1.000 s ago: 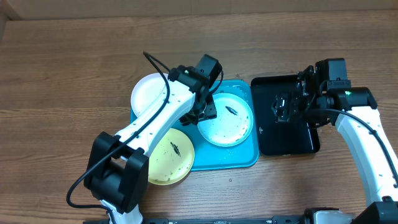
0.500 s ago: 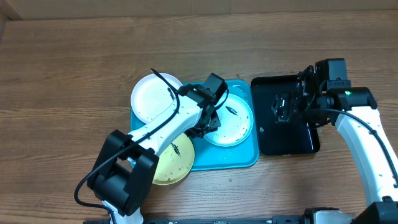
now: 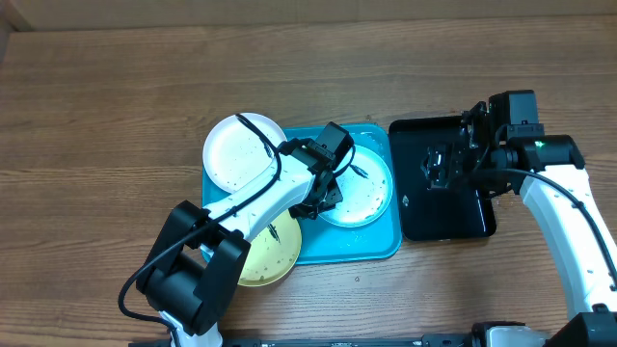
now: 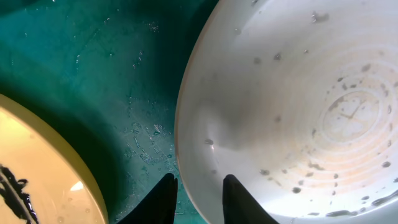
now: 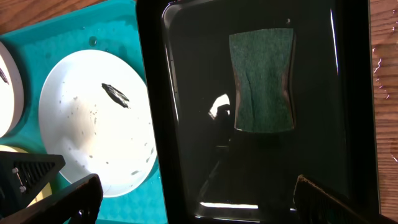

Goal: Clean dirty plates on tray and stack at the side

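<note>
Three dirty plates lie on the teal tray (image 3: 366, 246): a white one (image 3: 231, 152) at the back left, a yellow-green one (image 3: 265, 246) at the front left and a pale blue-green one (image 3: 362, 188) at the right, with a dark smear (image 5: 116, 95). My left gripper (image 3: 323, 198) is at the pale plate's left rim. In the left wrist view, the gripper (image 4: 200, 186) is closing on that rim, one finger outside and one inside the speckled plate (image 4: 298, 112). My right gripper (image 5: 196, 186) hangs wide open above the black tray (image 5: 186, 93), holding nothing.
A green sponge (image 5: 262, 81) lies flat in the glossy black tray (image 3: 443, 217), which stands right of the teal tray. Water drops dot the teal tray floor (image 4: 112, 74). The yellow-green plate (image 4: 37, 168) sits close to the left fingers. Bare wood surrounds both trays.
My left gripper has slid forward and down to the pale plate's left rim, and its jaws have narrowed onto it. The right arm has not moved.
</note>
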You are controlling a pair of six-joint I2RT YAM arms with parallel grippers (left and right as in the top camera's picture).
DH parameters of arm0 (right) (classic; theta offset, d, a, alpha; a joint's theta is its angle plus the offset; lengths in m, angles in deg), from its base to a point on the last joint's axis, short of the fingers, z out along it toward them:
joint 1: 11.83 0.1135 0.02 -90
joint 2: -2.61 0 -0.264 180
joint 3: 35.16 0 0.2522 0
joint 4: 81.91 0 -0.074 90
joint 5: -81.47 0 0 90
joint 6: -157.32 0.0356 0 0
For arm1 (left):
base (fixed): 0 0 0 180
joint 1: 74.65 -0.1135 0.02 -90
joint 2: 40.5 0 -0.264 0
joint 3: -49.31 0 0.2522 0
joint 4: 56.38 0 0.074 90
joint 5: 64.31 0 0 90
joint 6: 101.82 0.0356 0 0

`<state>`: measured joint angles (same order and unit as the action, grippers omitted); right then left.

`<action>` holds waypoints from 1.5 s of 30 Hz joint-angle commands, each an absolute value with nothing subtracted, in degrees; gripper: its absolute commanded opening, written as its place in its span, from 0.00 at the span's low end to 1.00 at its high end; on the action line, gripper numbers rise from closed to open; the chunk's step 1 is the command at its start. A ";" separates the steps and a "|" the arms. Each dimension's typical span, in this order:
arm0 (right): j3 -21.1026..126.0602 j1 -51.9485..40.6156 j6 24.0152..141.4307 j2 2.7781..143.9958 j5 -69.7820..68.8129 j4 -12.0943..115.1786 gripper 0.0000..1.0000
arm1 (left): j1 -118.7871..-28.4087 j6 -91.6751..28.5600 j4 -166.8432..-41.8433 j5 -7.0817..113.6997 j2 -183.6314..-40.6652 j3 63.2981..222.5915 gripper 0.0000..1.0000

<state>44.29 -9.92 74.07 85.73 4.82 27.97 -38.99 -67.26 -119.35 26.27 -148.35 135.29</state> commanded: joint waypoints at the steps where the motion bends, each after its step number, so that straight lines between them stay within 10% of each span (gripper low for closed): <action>1: 45.69 -9.63 73.70 85.90 5.27 28.32 1.00 | -38.62 -68.05 -119.06 25.07 -148.84 134.36 0.23; 21: 45.69 -9.63 73.70 85.90 5.25 28.32 1.00 | -43.29 -57.51 -116.38 21.62 -148.81 132.98 0.04; 45: 45.69 -9.63 73.70 85.90 5.27 28.32 1.00 | -47.62 -43.98 -113.03 23.85 -148.81 132.98 0.14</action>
<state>44.27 -9.92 74.07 85.73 4.82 27.97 -47.64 -47.13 -113.36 23.08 -148.35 133.07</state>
